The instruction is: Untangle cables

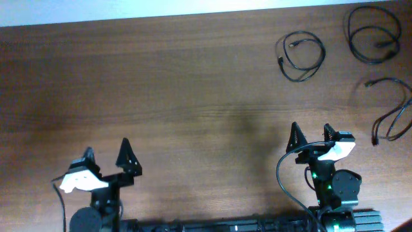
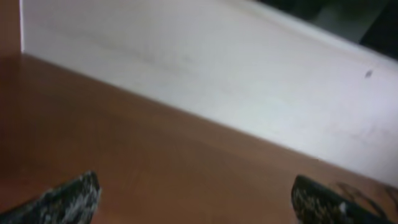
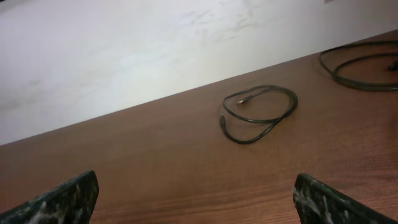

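The three cables (image 1: 282, 59) lie apart near the far right corner of the desk (image 1: 161, 96), both pairs of jaws are spread, and a clumsy reach could shove two loops into a tangle.

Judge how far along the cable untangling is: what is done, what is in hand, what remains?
Done, it seems: the left looped cable, the corner looped cable and the loosely bent cable lie apart at the far right of the table, none crossing another. In hand: nothing; the left gripper and right gripper are open and empty. Left: nothing obvious.
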`<act>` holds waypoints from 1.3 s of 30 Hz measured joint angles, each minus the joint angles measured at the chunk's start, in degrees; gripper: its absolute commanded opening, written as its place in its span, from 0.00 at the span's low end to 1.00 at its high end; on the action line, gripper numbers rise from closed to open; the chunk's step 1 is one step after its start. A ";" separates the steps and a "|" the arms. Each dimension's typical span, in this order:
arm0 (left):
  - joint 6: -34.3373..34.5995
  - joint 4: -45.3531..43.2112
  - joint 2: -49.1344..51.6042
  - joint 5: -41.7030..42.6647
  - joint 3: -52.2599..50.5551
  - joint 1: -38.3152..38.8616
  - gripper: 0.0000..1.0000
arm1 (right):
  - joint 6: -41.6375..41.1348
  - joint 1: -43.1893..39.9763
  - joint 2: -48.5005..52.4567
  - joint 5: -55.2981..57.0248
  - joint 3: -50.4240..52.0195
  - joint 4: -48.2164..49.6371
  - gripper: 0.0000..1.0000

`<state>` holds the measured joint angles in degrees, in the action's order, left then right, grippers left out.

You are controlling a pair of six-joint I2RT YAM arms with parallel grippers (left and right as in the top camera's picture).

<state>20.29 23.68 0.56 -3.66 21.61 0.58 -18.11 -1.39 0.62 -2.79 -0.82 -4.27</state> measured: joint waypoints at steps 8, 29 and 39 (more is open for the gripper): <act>-1.40 -21.66 0.07 0.02 -17.51 -0.24 0.99 | 0.04 0.00 0.00 0.00 0.00 0.04 0.99; -24.20 -19.02 0.07 4.35 -20.72 -1.29 0.99 | 0.00 0.00 0.00 0.00 0.00 0.04 0.98; -24.22 -19.02 0.07 4.35 -20.72 -1.29 0.99 | 3.39 0.00 0.00 0.66 0.00 -0.11 0.99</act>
<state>-3.92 4.67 0.62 0.69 0.89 -0.71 -14.72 -1.39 0.62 -2.13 -0.82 -4.38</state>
